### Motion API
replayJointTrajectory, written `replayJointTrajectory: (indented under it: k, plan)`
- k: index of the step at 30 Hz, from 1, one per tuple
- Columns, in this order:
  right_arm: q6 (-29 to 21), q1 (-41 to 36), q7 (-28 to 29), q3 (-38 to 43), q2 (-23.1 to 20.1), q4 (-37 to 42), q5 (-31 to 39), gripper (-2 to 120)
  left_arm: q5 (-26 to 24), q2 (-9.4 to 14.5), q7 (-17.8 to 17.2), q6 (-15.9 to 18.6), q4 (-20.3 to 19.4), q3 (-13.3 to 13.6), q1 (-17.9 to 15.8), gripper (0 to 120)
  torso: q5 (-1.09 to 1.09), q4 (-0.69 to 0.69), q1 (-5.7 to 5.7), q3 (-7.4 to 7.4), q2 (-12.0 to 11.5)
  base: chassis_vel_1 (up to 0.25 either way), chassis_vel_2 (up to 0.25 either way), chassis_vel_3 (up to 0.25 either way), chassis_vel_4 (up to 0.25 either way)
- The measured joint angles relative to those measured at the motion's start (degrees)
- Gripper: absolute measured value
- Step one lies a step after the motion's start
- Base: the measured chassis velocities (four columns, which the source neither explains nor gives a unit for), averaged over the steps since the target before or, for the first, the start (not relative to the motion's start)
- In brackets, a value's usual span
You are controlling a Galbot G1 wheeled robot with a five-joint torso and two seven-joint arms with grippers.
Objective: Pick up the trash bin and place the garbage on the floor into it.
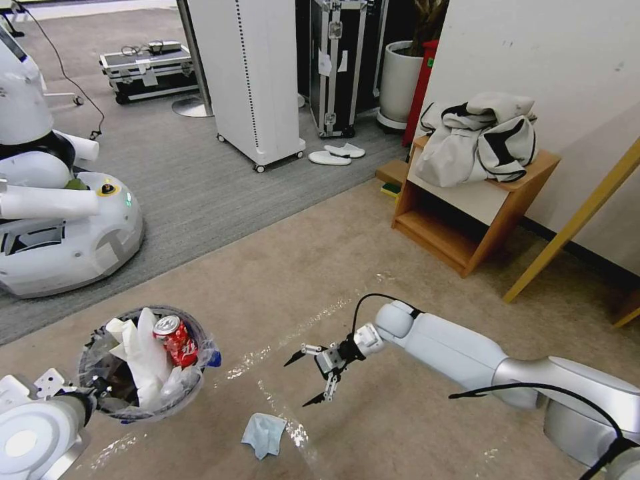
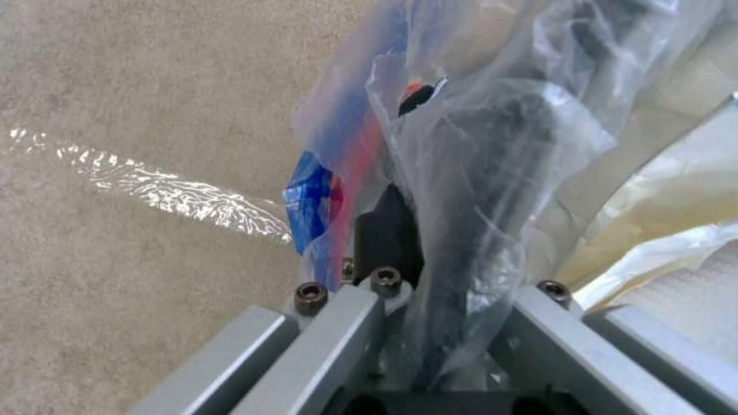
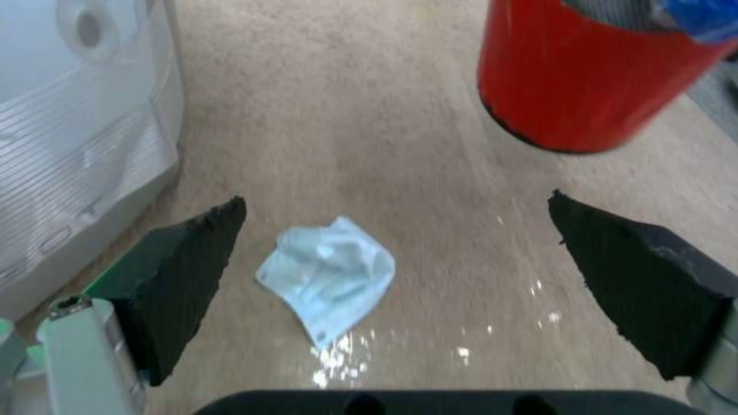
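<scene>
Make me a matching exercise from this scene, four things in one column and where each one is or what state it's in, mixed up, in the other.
Things:
1. soda can
2. blue cloth
3. right gripper
4. bundle of clothes

Places or states:
A. open, above the carpet
B. on the wooden shelf
C. in the bin held by the left gripper
D. lying on the carpet

Pairs: 1-C, 2-D, 3-A, 4-B
</scene>
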Motion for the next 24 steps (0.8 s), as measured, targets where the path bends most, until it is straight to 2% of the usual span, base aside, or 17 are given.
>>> replayJointTrajectory:
  k: [6, 24]
  plan:
    - [0.2, -0.3, 0.1, -0.5, 1.8, -1.4, -1.6, 100, 0.2, -0.1, 0.1, 0.0, 0.1, 0.0, 0.1, 0, 0.00, 0.01, 0.00, 0.00, 0.0, 0.000, 0.000, 0.000, 0.000]
    - [-2.1, -1.7, -0.1, -2.0, 1.4, -6.4, -0.5, 100, 1.3, -0.5, 0.8, 0.2, 1.2, 1.5, -0.6, 0, 0.01, -0.01, 0.00, 0.00, 0.0, 0.000, 0.000, 0.000, 0.000]
